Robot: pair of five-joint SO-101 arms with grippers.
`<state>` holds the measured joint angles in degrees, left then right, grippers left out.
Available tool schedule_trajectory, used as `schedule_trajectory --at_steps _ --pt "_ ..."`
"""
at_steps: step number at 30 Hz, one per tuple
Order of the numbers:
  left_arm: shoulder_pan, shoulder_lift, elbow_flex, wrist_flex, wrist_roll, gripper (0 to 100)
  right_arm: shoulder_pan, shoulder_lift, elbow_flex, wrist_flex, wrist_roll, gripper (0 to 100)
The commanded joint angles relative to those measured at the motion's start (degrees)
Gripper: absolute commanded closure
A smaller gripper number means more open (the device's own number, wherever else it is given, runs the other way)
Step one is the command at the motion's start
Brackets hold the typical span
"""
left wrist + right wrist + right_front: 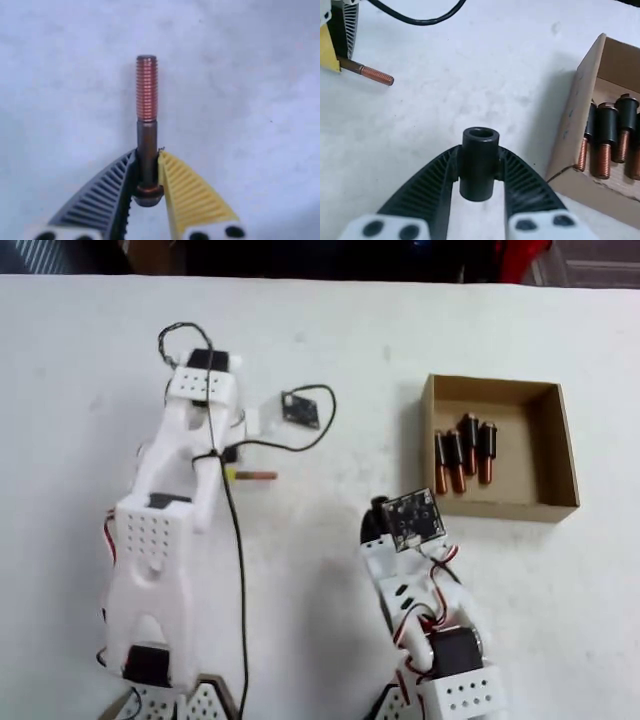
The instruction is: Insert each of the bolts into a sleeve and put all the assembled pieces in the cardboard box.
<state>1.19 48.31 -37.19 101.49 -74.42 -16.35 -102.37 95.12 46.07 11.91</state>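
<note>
My left gripper is shut on a copper bolt near its head, with the threaded end pointing away. In the high view that bolt sticks out sideways from the left arm toward the table's middle. A black sleeve stands upright between the fingers of my right gripper, which is shut on it, bore open at the top. The right gripper sits left of the cardboard box. The box holds several assembled bolt-and-sleeve pieces. From the right wrist view the held bolt lies farther off.
A black cable runs from the left arm across the table. A small black circuit board lies behind the bolt. White table lies open between the two arms. The box wall stands close beside the right gripper.
</note>
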Motion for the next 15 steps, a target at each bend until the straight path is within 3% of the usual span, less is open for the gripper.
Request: schedule_trajectory --at_steps 1,6,15 --pt "-1.6 -11.2 6.2 0.8 -3.9 98 0.3 -0.7 -0.4 -1.4 -0.1 98.1" --pt "-1.2 -19.3 15.4 0.7 -10.2 98 0.6 -0.7 -0.4 -1.4 -0.1 98.1" --pt "-0.8 -26.2 29.0 0.4 -30.0 98 0.7 -0.7 -0.4 -1.4 -0.1 98.1"
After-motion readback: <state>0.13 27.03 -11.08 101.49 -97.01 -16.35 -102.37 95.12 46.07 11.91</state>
